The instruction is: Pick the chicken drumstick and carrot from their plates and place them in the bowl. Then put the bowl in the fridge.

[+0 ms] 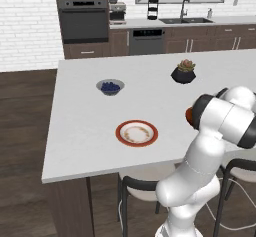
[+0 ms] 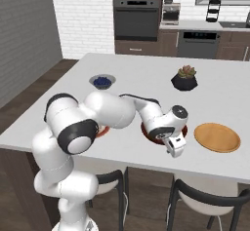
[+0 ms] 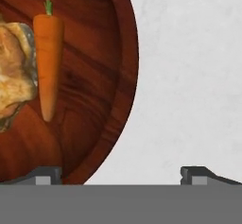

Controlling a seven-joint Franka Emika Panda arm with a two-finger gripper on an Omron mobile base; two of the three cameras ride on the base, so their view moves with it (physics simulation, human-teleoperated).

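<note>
Both items are in the bowl (image 3: 85, 76): carrot (image 3: 48, 62) lies next to the chicken drumstick (image 3: 14, 76) on the bowl floor, the two just beside each other, maybe touching. Loading looks done; what's left is moving the bowl to the fridge.

Gripper (image 3: 120, 173) is wide open, holding nothing. In the hand view one fingertip sits over the bowl's inside at about 7 o'clock, the other over bare bench (image 3: 189, 76) at about 5 o'clock, so the jaws straddle the rim. Looks like a lineup for a rim pinch.

In the right base view the gripper (image 2: 176, 146) hangs at the near edge of the bowl (image 2: 151, 132), with the wooden plate (image 2: 217, 137) at its 3 o'clock, apart from it. The red-rimmed plate (image 1: 136, 133) is empty, near the front edge of the bench.

Risks from here:
- Rim pinch on a wide, shallow bowl: the load hangs off one side, so the bowl could tilt and both items could slide or roll out.
- Glossy curved rim: fingers could slip on closing and nudge the bowl instead of gripping it.
- Bowl sits close to the bench edge; a shove toward the robot could take it off.
- Can't tell gripper height above the rim from these views; too high and it closes on air.
</note>
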